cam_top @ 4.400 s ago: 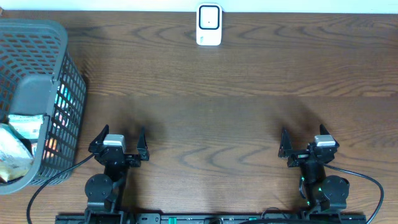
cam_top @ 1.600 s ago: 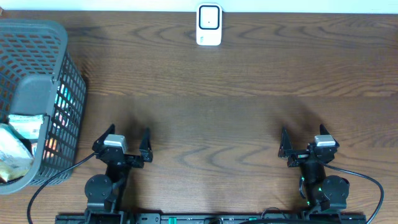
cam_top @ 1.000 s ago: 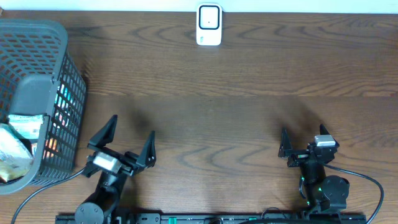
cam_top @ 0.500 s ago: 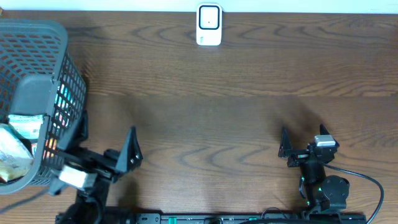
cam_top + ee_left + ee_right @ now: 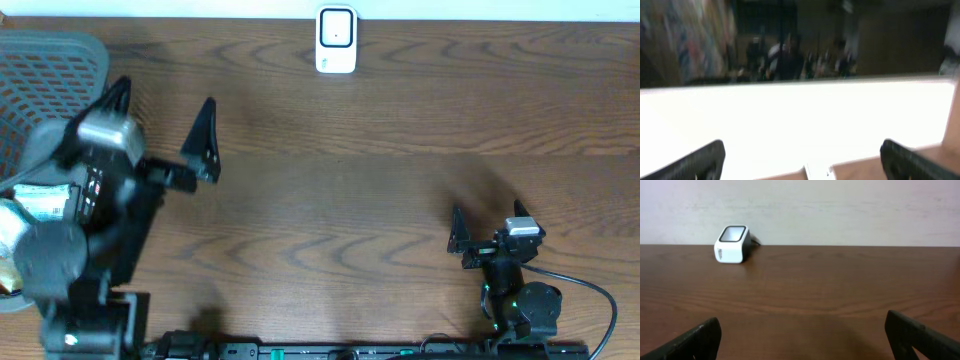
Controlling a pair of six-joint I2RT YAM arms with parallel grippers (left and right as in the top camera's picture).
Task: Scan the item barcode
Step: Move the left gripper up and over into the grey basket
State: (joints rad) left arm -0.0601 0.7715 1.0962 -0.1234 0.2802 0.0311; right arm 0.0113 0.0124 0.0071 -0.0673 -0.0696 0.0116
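A dark wooden bench (image 5: 400,120) seen from above, with a robot arm at each near corner. At the far left stands a grey mesh basket (image 5: 40,45). Inside it lies a white-labelled packet (image 5: 42,202), the item to be scanned, partly hidden under the left arm. Other wrappers lie beside it, but they are too hidden to name.

The left pincer (image 5: 160,125) is held high above the basket's right edge. It is spread wide and holds nothing, with one black finger over the basket and the other over bare wood. The view from its own camera is badly blurred. It shows two dark fingertips at the lower corners and a bright white band across the middle.

The right pincer (image 5: 488,235) sits low near the front right of the bench, also wide open and empty. Its camera looks across the wood to a small white scanner (image 5: 732,242) with a dark window. The scanner stands at the far edge against a pale wall (image 5: 840,205), well apart from both pincers and the basket.
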